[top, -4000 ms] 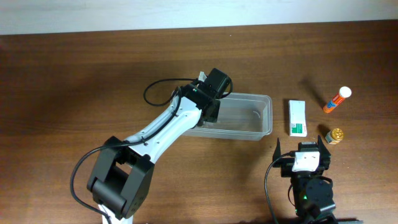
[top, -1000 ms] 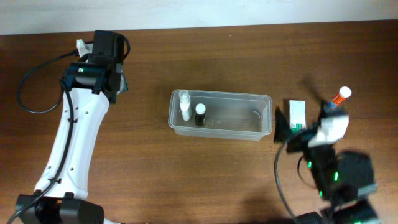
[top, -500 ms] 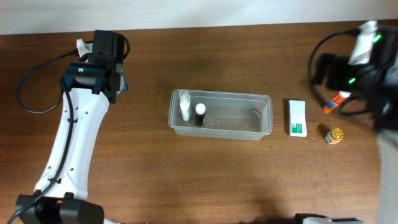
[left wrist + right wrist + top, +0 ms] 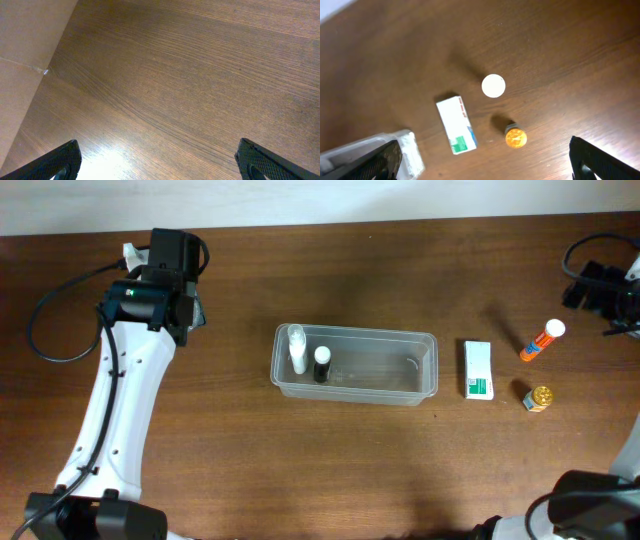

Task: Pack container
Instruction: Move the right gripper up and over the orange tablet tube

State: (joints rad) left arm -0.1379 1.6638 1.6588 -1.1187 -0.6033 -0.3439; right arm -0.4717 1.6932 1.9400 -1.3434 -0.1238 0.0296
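Note:
The container, a clear shallow tub, sits mid-table with a white bottle and a white-capped black bottle standing at its left end. My left gripper hovers open over bare wood at the far left of the table, nothing between its fingers. My right gripper is open and high above the right side. Below it lie a white-and-green box, a gold-lidded jar and the white cap of an orange glue stick. The container's corner shows at lower left.
In the overhead view the white-and-green box lies just right of the container. The orange glue stick and gold-lidded jar are further right. The right arm reaches in at the far right edge; the left arm spans the left side.
The right arm swung from the front right up to the far right edge. The left arm left the container less than four seconds ago and has stayed still over the last second.

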